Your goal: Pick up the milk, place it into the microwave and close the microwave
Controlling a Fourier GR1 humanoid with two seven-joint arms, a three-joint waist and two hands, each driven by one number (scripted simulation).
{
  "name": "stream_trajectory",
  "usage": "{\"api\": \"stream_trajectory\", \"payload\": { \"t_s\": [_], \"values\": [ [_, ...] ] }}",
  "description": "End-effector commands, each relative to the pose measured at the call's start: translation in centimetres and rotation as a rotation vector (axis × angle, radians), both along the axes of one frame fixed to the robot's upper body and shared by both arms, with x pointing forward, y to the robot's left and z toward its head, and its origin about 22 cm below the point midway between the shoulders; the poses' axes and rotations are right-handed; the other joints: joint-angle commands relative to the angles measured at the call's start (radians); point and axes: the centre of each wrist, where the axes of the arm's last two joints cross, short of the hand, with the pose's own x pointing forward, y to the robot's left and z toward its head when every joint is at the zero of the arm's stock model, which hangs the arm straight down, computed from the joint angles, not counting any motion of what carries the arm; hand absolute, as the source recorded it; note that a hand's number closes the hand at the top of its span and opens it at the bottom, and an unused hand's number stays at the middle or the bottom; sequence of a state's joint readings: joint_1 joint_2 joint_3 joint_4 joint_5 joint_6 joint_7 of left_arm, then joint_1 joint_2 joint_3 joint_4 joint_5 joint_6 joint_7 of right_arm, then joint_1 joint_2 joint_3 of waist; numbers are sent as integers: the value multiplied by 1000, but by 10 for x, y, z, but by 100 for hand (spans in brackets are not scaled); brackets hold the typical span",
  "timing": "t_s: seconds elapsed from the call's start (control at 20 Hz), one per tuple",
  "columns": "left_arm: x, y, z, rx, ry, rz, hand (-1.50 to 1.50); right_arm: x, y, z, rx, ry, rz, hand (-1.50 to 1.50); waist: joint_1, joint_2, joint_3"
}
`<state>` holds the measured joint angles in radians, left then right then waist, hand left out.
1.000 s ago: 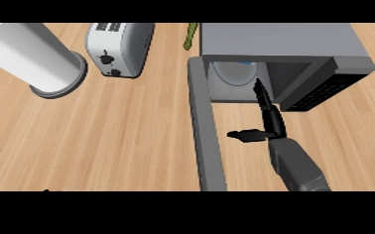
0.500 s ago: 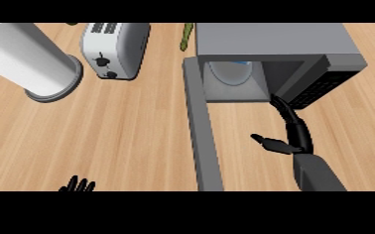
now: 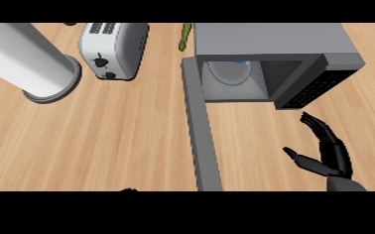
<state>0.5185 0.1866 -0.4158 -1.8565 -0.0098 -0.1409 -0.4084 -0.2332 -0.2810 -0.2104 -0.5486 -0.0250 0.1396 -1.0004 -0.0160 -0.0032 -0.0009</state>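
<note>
- The milk (image 3: 233,72) stands inside the microwave (image 3: 267,37), towards the back left of the cavity. Only a small blue bit of it shows from above.
- No robot hand touches the milk. Judged from its position, the pick-up and the placing are done.
- The microwave door (image 3: 200,129) is wide open. It swings out from the left edge of the microwave front, towards the viewer.
- The closing is not yet done, and by this evidence it is the one step left.
- The right robot hand (image 3: 326,151) hangs in front of the microwave, below its right-hand control panel. It is well apart from the door.
- Its fingers are curved and close together, with the thumb out to the left. It holds nothing.
- To shut the microwave, a hand will likely have to get to the door's outer face, left of it, and push it round to the front.
- The left robot hand (image 3: 129,190) shows only as a dark tip far in front of the microwave, left of the door. Its state cannot be told.
- On the desk (image 3: 110,129), left of the microwave, lie a toaster (image 3: 113,49) and a white cylinder (image 3: 33,62).
</note>
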Motion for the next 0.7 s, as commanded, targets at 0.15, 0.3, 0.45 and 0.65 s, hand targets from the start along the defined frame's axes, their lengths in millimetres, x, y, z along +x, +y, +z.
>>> {"api": "stream_trajectory", "payload": {
  "t_s": [0.15, 0.3, 0.45, 0.65],
  "values": [
    [33, -55, -17, 35, 9, -52, 150, -28, -56, 21, 69, -25, -39, -150, 9, 3, 1],
    [68, -55, -22, 61, -22, 25, 150, -42, -44, 5, 72, -41, -78, -150, 12, 4, 1],
    [79, -52, -8, 95, -34, 16, 150, -55, -72, 14, 55, -71, -82, -150, 14, 4, 1],
    [100, -67, -22, 220, 16, -155, 150, -52, -75, 23, 84, -59, -55, -150, 4, 5, 2]
  ]
}}
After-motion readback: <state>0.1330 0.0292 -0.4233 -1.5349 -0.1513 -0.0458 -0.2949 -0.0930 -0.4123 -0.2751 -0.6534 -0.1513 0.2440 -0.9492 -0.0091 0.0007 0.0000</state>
